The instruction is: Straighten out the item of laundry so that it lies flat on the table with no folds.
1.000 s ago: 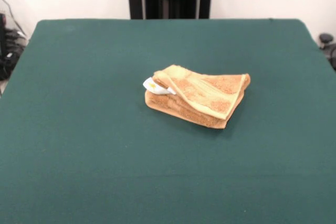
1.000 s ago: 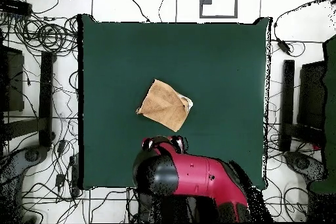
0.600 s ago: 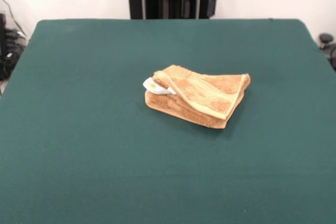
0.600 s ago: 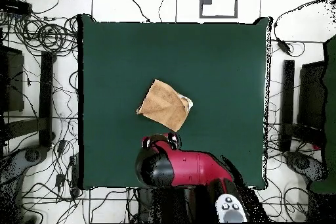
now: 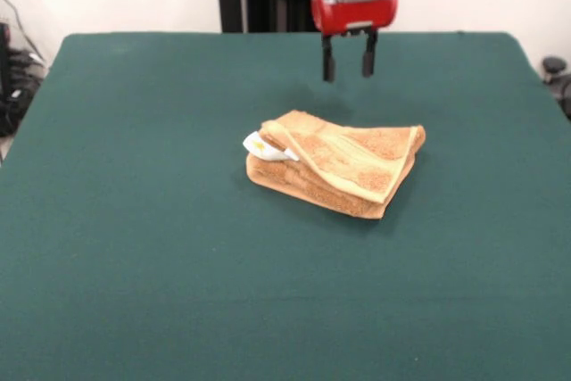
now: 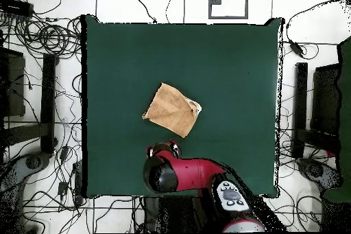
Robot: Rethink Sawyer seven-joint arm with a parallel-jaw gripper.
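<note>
The tool hangs empty, fingers parted, above and behind the folded towel. Pinching several layers together would drag the bundle across the worktop without unfolding it.

A black ribbed cylindrical wrist ends in a glossy red collar, bearing the gripper with two short black fingers.
</note>
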